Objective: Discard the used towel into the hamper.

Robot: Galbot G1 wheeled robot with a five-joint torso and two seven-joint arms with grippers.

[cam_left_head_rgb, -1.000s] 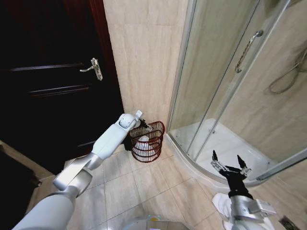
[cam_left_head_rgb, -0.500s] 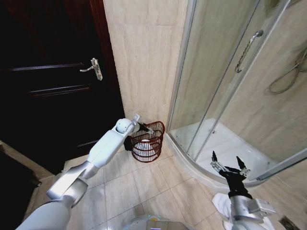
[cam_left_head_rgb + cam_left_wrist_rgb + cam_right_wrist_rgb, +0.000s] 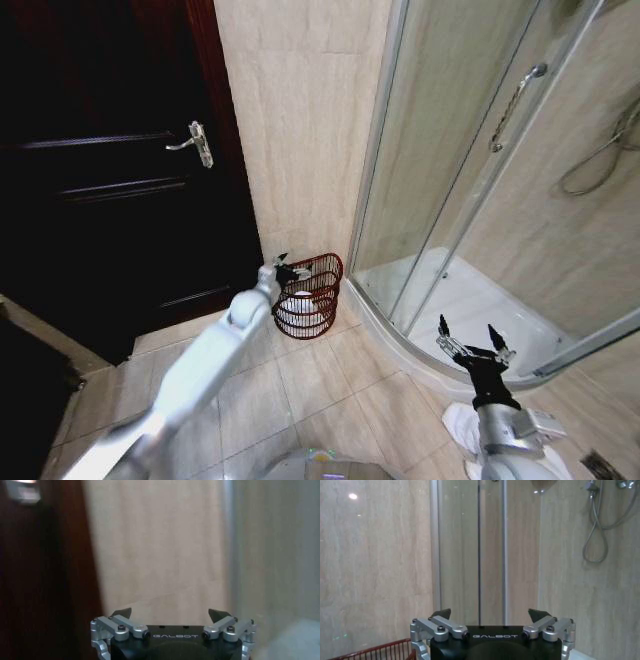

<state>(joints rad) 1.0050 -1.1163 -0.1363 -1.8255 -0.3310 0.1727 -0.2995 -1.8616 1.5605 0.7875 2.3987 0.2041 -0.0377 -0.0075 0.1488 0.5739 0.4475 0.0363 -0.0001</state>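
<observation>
Head view first: the hamper [image 3: 308, 296] sits on the tiled floor in the corner where the beige wall meets the shower enclosure [image 3: 480, 200], beside the dark door [image 3: 110, 170], and something white lies inside it, which I take to be the towel [image 3: 300, 297]. The left hand [image 3: 286, 271] hangs just over the hamper's near rim, fingers spread and empty, so the drop looks done to me; the sensible way out is straight up and back, keeping those fingers clear of the wire rim so the light basket does not tip. The right hand [image 3: 470, 340] is parked low by the shower's curb, fingers apart, holding nothing. Left wrist view: the left hand faces the wall and the door's edge, its two fingertips [image 3: 121, 612] well apart with nothing between. Right wrist view: the right hand [image 3: 490, 615] is released too, facing the shower glass, with the hamper's red rim [image 3: 375, 650] at the corner.
</observation>
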